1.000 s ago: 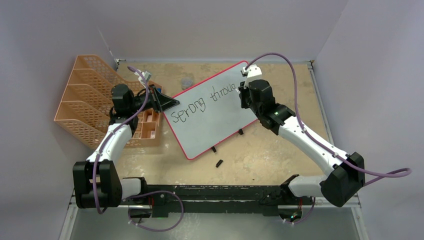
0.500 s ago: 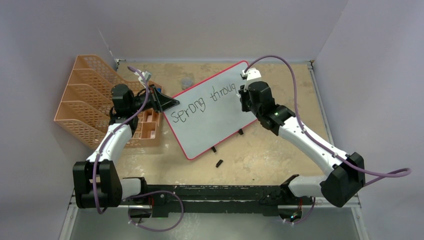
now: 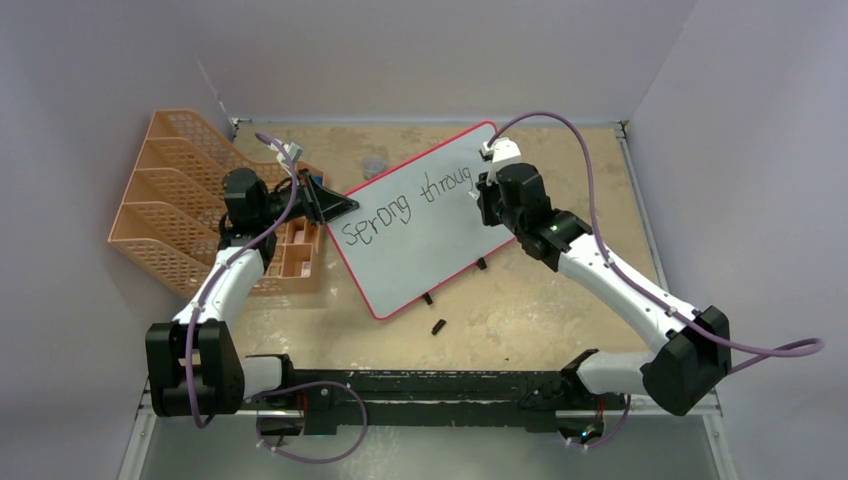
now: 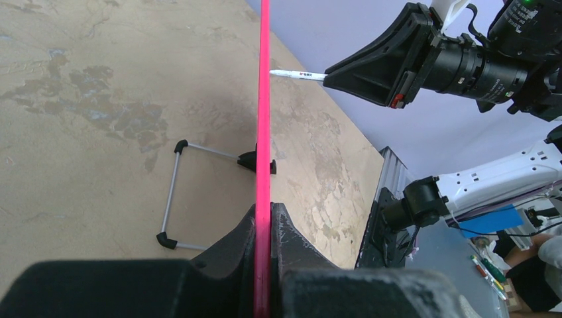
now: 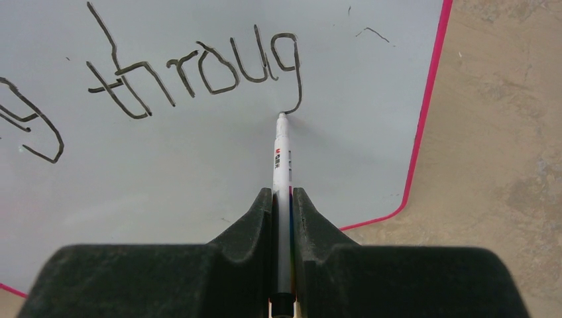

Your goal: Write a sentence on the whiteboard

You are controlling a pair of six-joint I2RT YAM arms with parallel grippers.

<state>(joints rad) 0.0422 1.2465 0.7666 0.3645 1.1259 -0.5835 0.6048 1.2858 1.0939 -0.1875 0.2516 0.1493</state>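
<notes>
The whiteboard (image 3: 420,250), pale with a red-pink frame, stands tilted in the middle of the table. My left gripper (image 3: 345,207) is shut on its left edge; in the left wrist view the pink frame (image 4: 264,99) runs between the jaws of that gripper (image 4: 265,215). The sentence (image 3: 405,203) reads "Serong throug" in black. My right gripper (image 5: 283,195) is shut on a white marker (image 5: 281,159). The marker's tip touches the board (image 5: 166,172) at the end of the tail of the "g" in "throug" (image 5: 199,69). From above, the right gripper (image 3: 484,192) sits over the board's right part.
An orange mesh file rack (image 3: 170,200) and a small orange compartment box (image 3: 295,250) stand at the left behind my left arm. A small black piece (image 3: 438,326) lies on the table below the board. A wire stand (image 4: 173,192) rests behind the board.
The last letter of "throug" has gained its tail, turning from a round loop into a "g". My right gripper has shifted slightly with the marker. The left arm has not moved.
</notes>
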